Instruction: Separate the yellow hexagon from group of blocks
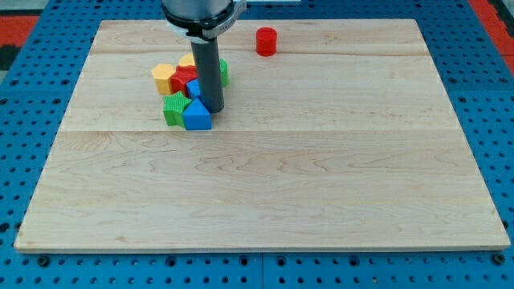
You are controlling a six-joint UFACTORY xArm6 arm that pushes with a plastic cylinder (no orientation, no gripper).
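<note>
A tight group of blocks sits at the upper left of the wooden board (pixel 265 185). A yellow hexagon-like block (pixel 163 78) is at the group's left edge, touching a red block (pixel 183 81). Another yellow block (pixel 187 61) peeks out at the top, mostly hidden by the rod. A green block (pixel 173 110) and a blue block (pixel 197 116) form the bottom of the group. A second blue block (pixel 193 88) and a green block (pixel 224 72) lie beside the rod. My tip (pixel 212 108) rests at the group's right side, just above-right of the lower blue block.
A red cylinder (pixel 266 41) stands alone near the board's top edge, right of the group. The board lies on a blue perforated table (pixel 32 96).
</note>
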